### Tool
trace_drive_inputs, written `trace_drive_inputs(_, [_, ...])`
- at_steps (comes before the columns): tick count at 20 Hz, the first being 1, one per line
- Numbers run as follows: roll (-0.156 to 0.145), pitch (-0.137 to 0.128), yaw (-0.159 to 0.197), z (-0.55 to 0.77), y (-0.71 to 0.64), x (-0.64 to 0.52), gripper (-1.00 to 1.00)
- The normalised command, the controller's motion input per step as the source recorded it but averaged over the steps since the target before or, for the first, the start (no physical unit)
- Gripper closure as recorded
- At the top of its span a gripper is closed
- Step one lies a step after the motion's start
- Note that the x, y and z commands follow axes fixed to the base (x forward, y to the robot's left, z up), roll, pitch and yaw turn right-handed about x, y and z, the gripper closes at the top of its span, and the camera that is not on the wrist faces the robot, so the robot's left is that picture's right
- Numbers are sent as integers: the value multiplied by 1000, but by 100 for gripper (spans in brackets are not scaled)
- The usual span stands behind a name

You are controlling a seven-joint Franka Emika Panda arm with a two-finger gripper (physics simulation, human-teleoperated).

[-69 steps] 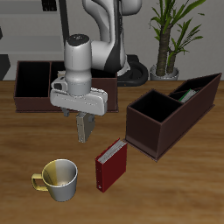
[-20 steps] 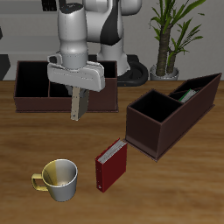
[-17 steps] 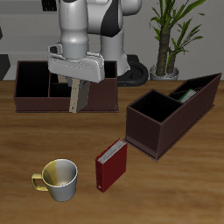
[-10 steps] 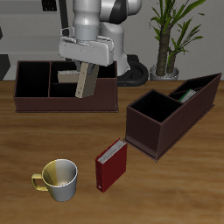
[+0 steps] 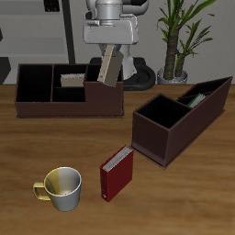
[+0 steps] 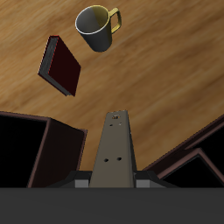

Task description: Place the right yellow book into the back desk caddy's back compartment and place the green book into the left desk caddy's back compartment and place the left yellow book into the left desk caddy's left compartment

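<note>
Gripper [image 5: 111, 48] at top centre of the exterior view, clamped on a grey-tan book, the left yellow book [image 5: 109, 65], tilted above the back desk caddy [image 5: 46, 103]. Red book [image 5: 117, 173] and mug [image 5: 61, 188] lower centre; left desk caddy [image 5: 174, 124] at right.

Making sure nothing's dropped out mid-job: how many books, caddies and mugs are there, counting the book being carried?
Books: 4, red book, green book, right yellow book, left yellow book
Desk caddies: 2, back desk caddy, left desk caddy
Mug: 1
Total: 7
</note>
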Motion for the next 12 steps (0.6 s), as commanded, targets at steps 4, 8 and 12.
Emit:
trace_drive_inputs(4, [4,-35,-23,28,318,-552,100])
trace_drive_inputs(8, [127,-68,30,36,425,-593,100])
trace_drive_inputs(12, [59,-16,-30,112,245,-348,100])
